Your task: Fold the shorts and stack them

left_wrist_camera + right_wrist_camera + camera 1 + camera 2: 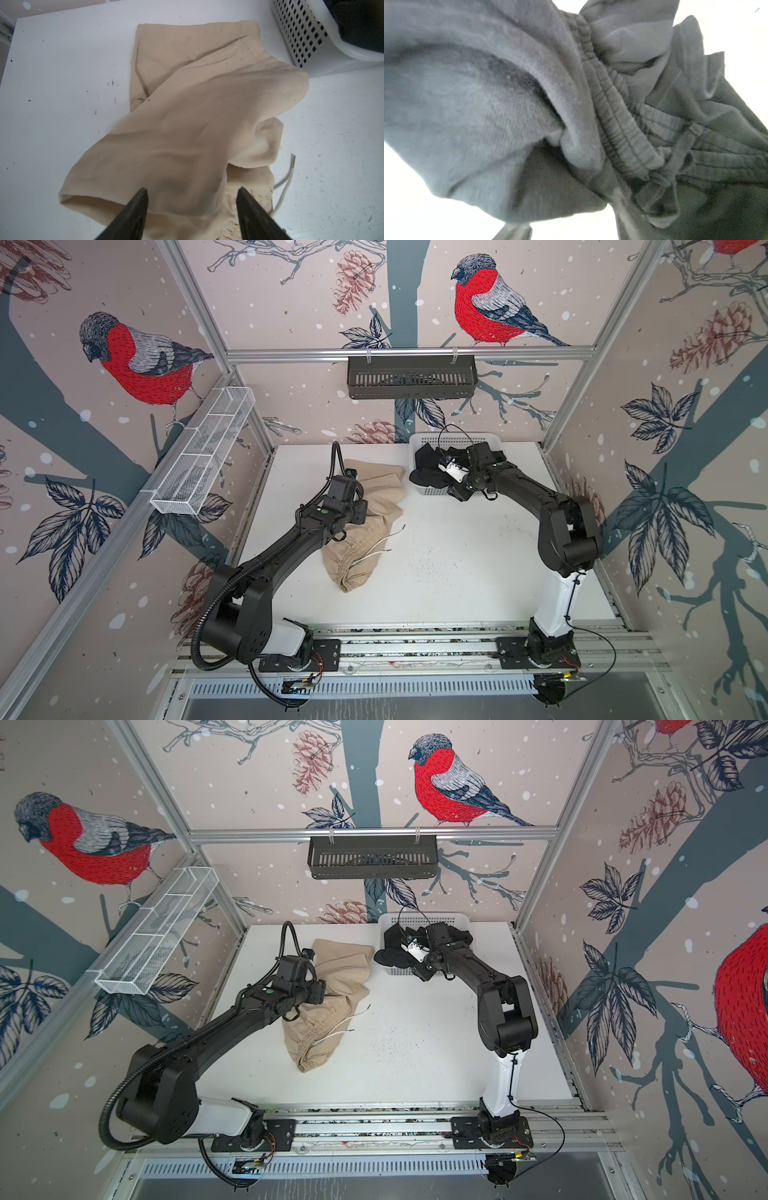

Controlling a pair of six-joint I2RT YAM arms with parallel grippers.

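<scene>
The drawstring shorts (374, 506) lie left of centre on the worktop (457, 572). The basket (434, 490) stands behind them to the right, the other shorts (424, 473) spilling over its front rim.

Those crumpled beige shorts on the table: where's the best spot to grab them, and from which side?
Probably the gathered waistband at the near end of the beige shorts, coming straight down from above. It bunches into a thick raised ridge that is easy to pinch, whereas the legs lie flat and overlapped.

Left gripper (192, 199) jaws apart, right gripper (446, 467) extended forward, tips hidden
</scene>
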